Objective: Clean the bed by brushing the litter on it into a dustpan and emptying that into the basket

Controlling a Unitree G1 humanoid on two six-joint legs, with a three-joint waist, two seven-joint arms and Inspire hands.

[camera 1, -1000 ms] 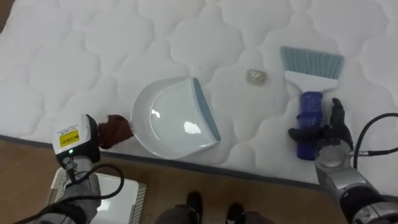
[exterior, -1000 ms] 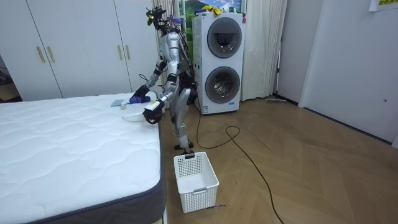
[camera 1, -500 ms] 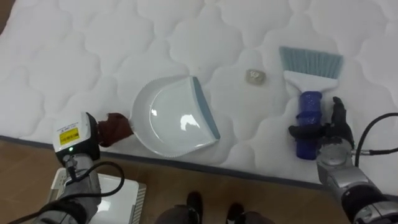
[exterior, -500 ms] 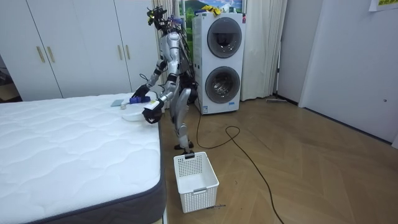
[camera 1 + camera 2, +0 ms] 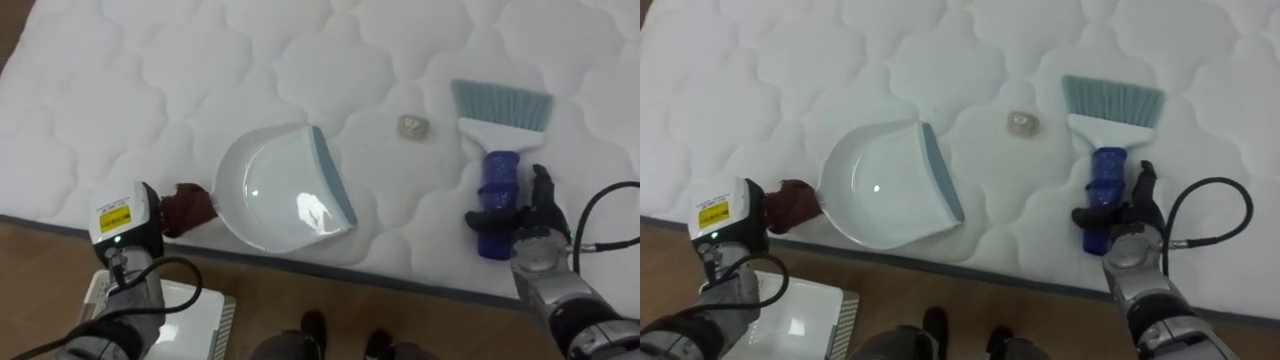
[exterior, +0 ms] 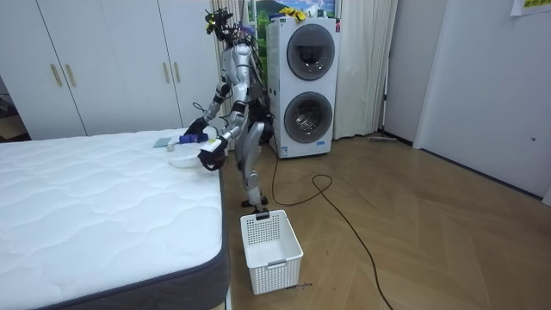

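Note:
A white dustpan (image 5: 282, 190) with a grey-blue lip lies on the quilted white mattress (image 5: 150, 80) near its edge. My left hand (image 5: 149, 224) sits at the pan's back end, curled round its handle. To the right lies a brush (image 5: 500, 110) with pale blue bristles and a blue handle; my right hand (image 5: 528, 213) is open around that handle, not yet closed. A small crumpled scrap (image 5: 412, 126) rests on the mattress between the pan's lip and the bristles. In the room view I stand at the bed's far corner, leaning over the dustpan (image 6: 181, 160).
A white plastic basket (image 6: 271, 250) stands on the wooden floor beside the bed, and its rim (image 5: 165, 305) shows under my left arm. Stacked washing machines (image 6: 306, 86) and white wardrobes (image 6: 86, 60) stand behind me.
The whole picture has shifted slightly down and right. Both hands, the dustpan, the brush and the scrap keep their places.

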